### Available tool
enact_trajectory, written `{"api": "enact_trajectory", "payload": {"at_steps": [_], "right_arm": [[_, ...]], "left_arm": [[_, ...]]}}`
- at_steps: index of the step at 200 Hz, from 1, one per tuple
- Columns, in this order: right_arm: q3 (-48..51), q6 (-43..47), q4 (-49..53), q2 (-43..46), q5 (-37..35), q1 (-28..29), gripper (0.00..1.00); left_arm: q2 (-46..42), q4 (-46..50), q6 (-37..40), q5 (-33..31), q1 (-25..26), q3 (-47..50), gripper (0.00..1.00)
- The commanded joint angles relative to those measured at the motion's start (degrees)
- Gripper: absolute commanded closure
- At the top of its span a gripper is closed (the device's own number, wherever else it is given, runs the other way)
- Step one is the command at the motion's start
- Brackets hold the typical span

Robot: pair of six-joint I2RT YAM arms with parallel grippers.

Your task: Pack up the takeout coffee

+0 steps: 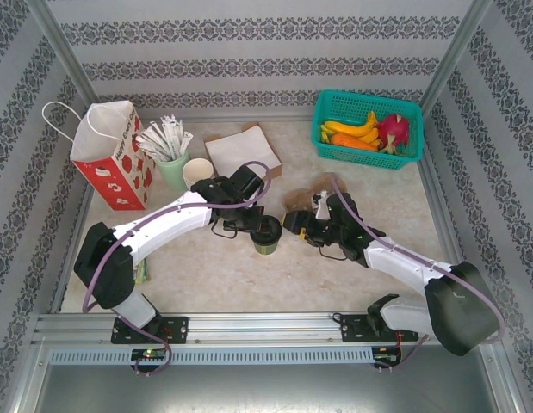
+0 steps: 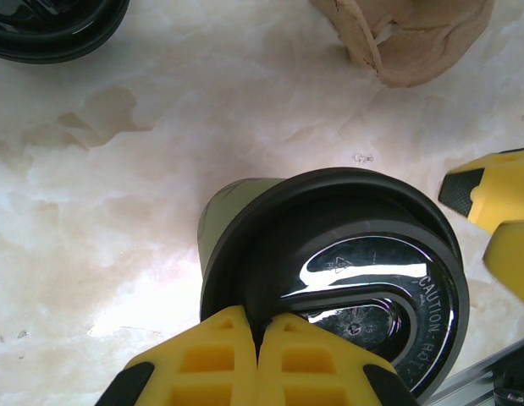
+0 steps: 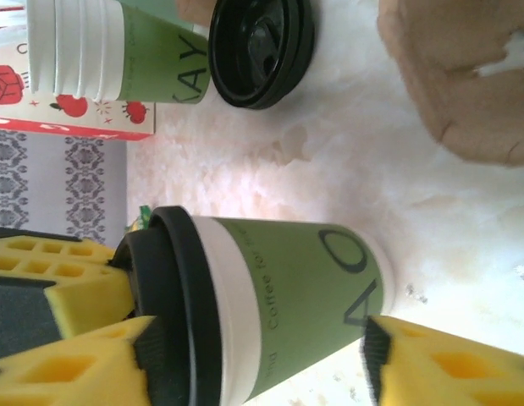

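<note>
**Lidded coffee cup stands between two sets of jaws**

The takeout coffee (image 1: 266,234) stands upright on the pale marbled counter (image 1: 214,284), directly under the left jaws and just beside the right jaws. It is a green paper cup with a white band below a glossy black lid (image 2: 372,279). Large dark letters run along its side, smaller print reads "Coffee for", and the lid is embossed "CAUTION".

The left jaws are closed, their yellow fingers (image 2: 236,355) pressed together with the tips at the lid's near rim. Whether they pinch the rim I cannot tell.

The right jaws stand open. In the right wrist view the cup lies across the gap between their fingers (image 3: 448,364), lid toward one and base toward the other. Beyond the right jaws lie a loose black lid (image 3: 262,51) and a brown cardboard piece (image 3: 465,76).
</note>
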State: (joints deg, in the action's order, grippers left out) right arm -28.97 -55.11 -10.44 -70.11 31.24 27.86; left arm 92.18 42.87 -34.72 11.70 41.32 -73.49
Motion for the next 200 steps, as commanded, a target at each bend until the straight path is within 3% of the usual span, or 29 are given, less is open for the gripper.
{"api": "enact_trajectory", "payload": {"at_steps": [1,98,135,200], "right_arm": [[0.66,0.83,-0.71,0.68,4.02,-0.25,0.45],[-0.54,0.49,-1.95,-2.83,6.30,0.69,0.73],[-1.73,2.11,4.46,-2.76,2.44,1.48,0.80],[-3.05,3.72,9.47,-4.42,-1.26,3.05,0.82]], "left_arm": [[3.34,4.79,1.15,-1.54,1.61,1.37,1.00],[3.88,5.13,1.32,-1.52,1.92,0.84,1.00],[4.59,5.30,1.41,-1.18,2.01,0.45,1.00],[5.71,5.97,1.50,-0.81,2.01,-0.33,1.00]]}}
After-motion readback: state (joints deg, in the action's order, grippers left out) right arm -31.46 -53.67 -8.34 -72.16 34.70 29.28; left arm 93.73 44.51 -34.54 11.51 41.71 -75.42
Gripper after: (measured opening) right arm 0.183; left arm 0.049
